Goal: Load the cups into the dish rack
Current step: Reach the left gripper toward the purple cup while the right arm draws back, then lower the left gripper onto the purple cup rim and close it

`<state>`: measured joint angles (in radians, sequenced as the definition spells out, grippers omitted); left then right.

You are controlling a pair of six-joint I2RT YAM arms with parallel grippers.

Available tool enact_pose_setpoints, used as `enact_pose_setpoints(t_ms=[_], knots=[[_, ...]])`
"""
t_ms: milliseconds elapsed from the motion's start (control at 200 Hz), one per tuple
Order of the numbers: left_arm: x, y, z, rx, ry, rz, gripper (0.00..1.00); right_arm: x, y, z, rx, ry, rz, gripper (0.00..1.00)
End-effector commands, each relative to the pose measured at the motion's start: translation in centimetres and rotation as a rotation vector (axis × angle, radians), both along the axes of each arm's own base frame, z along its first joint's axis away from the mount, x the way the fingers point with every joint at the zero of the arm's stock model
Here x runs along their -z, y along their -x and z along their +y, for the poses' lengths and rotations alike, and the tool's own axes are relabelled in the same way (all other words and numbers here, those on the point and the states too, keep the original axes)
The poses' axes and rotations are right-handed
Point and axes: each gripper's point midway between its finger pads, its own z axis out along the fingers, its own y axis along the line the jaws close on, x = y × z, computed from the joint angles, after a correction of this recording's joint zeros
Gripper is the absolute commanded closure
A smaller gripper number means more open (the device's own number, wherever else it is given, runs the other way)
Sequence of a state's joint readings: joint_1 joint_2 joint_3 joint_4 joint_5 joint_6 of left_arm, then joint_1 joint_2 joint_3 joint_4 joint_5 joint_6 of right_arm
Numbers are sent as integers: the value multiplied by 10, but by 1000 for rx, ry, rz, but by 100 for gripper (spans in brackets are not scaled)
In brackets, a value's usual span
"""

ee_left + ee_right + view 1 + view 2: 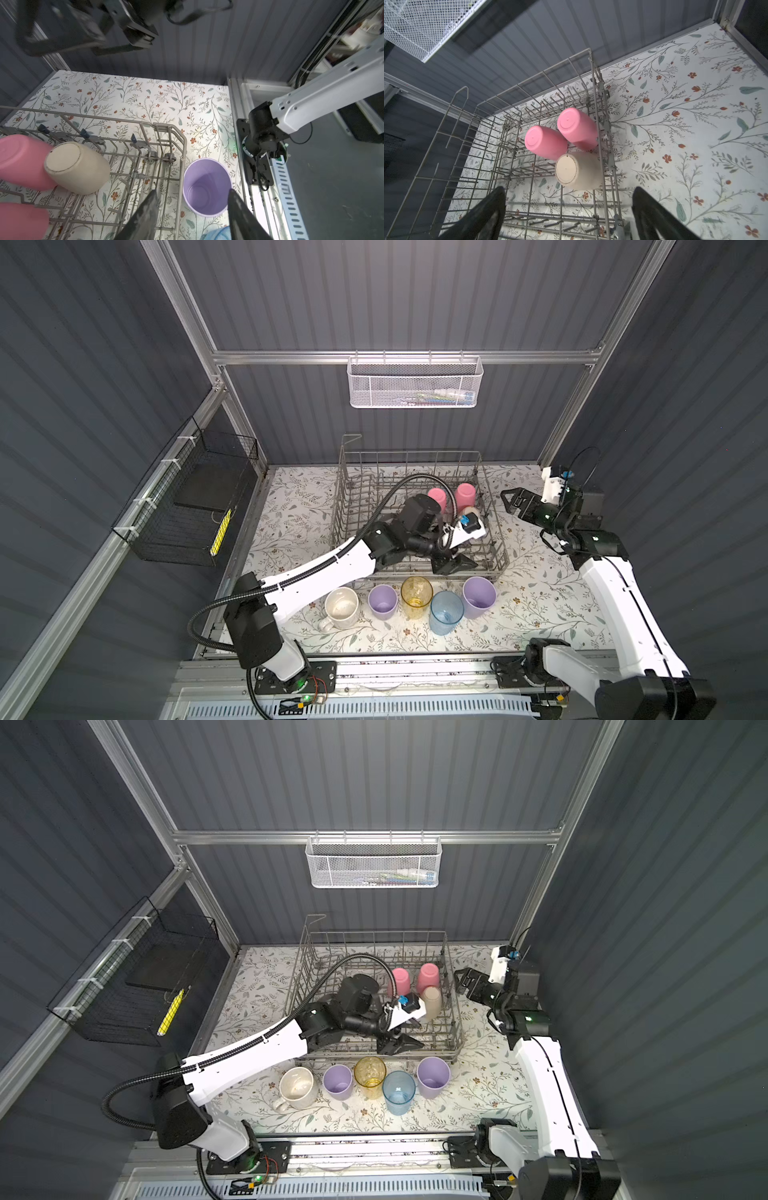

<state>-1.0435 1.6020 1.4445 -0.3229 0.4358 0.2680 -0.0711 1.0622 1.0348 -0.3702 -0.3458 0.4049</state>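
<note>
Right wrist view was filled mostly by the dish rack, set on the flowered table. Three cups were already loaded in its far right part, mouth down and leaned on the tines: a pink cup, a second pink cup and a beige cup. Five more were seen in both top views, upright in a row just before the rack's near side: a speckled mug, a lilac cup, a yellow tumbler, a blue tumbler and a second lilac cup. The mug was judged the heaviest and most fragile, seemingly ceramic, best taken at the rim wall or the handle. The other four were judged light, stiff and smooth, so one finger inside the rim and one outside was thought suitable. The left gripper was reached over the rack's near right corner and tilted downward, its jaws about half apart and empty, with the second lilac cup seen below them. The right gripper was found just beside the rack's right wall, pointed toward the loaded cups, its jaws spread wide and empty.
</note>
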Motion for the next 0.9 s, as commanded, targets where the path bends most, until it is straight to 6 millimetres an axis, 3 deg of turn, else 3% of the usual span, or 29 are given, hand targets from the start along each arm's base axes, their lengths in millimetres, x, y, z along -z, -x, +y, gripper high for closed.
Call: enact_pose_setpoints(t_ms=[0, 350, 896], knots=[[28, 1, -5, -25, -154, -102, 45, -6, 0, -2, 6, -44, -31, 5], [75, 31, -31, 52, -349, -174, 45, 4, 5, -8, 16, -68, -16, 5], [119, 50, -33, 122, -544, -166, 41, 12, 10, -12, 25, -79, -3, 5]])
